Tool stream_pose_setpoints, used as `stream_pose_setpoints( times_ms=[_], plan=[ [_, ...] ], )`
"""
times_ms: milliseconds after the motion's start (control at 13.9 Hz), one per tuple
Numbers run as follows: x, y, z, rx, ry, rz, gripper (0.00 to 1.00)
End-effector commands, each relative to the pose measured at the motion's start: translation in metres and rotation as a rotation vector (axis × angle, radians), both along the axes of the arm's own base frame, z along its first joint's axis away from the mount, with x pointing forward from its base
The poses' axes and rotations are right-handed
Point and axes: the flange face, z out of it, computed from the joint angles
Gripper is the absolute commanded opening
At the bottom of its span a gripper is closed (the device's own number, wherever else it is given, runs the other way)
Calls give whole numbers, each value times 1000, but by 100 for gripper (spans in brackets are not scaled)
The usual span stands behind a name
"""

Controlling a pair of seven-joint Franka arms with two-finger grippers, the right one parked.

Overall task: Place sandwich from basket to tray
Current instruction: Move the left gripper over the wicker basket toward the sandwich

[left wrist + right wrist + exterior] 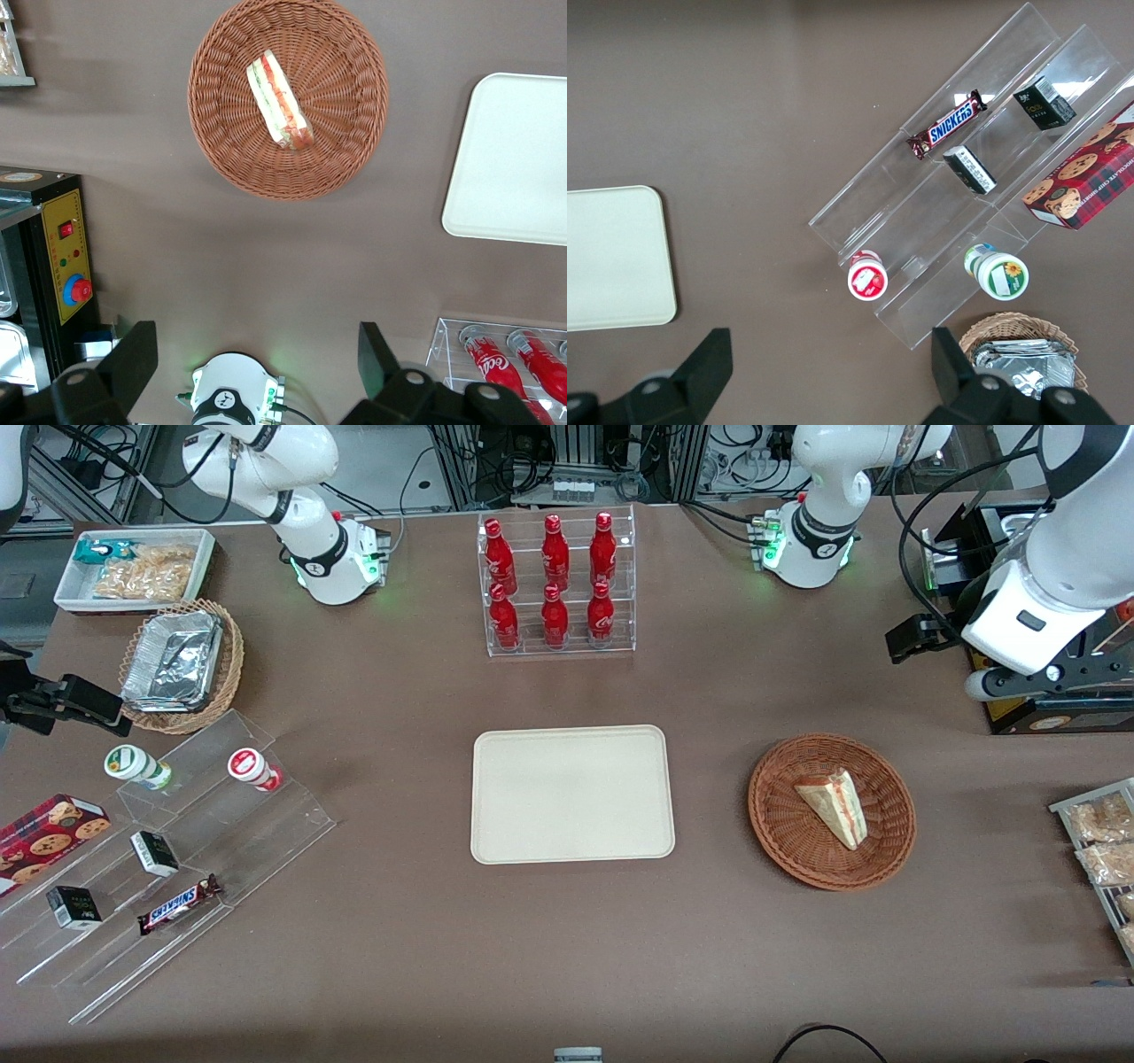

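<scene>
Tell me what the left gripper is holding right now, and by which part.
Nothing. The left gripper hangs high above the table with its jaws wide open and empty; the sandwich lies untouched in the basket.

The word "SNICKERS" was read in blue letters on the brown candy bar (178,904) lying on the clear stepped display stand (266,841), and again on the same bar (953,122) in the right wrist view. A white script "Coca" was made out on a red bottle (485,363) in the clear rack. No other lettering could be read
</scene>
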Motion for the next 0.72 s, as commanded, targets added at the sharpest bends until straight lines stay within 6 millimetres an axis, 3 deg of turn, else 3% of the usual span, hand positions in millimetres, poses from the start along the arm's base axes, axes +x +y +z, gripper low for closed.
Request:
stream_pose_setpoints(
  times_ms=[0,433,649],
  plan=[
    [3,3,5,-12,1,-6,100],
    [22,15,-21,50,7,13,100],
    [38,23,-73,47,106,41,100]
  ],
)
